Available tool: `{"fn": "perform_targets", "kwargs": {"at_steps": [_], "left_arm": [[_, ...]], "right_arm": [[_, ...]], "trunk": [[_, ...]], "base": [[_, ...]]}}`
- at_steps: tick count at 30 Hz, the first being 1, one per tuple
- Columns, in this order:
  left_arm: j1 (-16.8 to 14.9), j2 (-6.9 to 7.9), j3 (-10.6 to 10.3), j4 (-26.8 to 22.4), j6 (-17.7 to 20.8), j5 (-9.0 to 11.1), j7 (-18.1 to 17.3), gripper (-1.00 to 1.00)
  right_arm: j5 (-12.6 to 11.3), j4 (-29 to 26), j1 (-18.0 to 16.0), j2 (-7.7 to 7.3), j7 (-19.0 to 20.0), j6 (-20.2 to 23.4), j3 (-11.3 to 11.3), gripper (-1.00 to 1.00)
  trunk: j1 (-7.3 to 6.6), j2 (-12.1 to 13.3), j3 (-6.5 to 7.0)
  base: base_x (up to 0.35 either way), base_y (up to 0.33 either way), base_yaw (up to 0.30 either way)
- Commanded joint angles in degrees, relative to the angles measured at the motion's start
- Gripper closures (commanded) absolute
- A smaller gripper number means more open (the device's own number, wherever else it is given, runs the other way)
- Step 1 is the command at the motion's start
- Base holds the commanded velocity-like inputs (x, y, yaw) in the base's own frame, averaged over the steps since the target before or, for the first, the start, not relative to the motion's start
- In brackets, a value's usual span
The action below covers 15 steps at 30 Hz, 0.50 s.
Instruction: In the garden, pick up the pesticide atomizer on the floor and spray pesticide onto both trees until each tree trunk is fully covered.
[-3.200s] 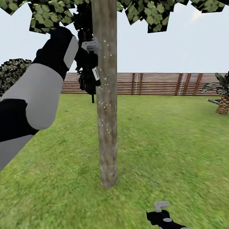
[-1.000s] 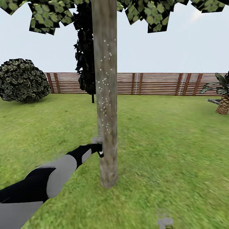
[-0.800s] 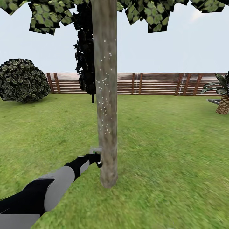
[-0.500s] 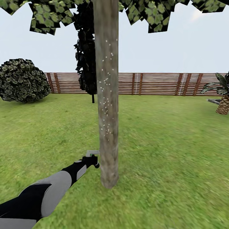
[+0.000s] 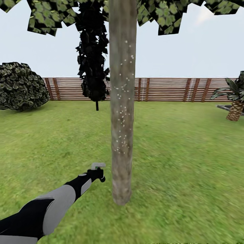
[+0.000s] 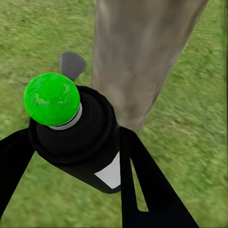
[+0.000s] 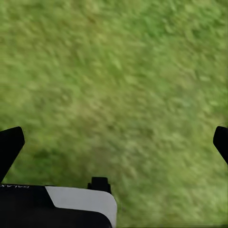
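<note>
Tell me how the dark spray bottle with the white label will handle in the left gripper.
The dark spray bottle looks rigid, so it likely won't flex between the left gripper fingers. Its rounded smooth body may twist or slip. Being small, it is probably light, though the pale trigger head could make it top-heavy.

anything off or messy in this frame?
Nothing damaged or spilled. The white pesticide specks dot only the middle and upper tree trunk; its lowest stretch looks bare. The left gripper holds the atomizer low beside the trunk, apart from it in the head view.
</note>
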Motion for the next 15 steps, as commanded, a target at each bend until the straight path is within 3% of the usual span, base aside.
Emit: {"fn": "perform_targets", "kwargs": {"at_steps": [1, 15], "left_arm": [[-0.03, 0.02, 0.49, 0.03, -0.17, -0.33, -0.18, 1.0], [-0.03, 0.02, 0.47, 0.02, -0.14, -0.33, -0.26, 1.0]], "right_arm": [[0.55, 0.29, -0.13, 0.01, -0.39, -0.36, 0.1, -1.0], [0.55, 0.29, -0.13, 0.15, -0.23, -0.23, 0.1, -1.0]], "trunk": [[0.04, -0.1, -0.06], [0.04, -0.1, 0.12]], "base": [[0.009, 0.35, -0.274], [0.001, 0.35, -0.285]]}}
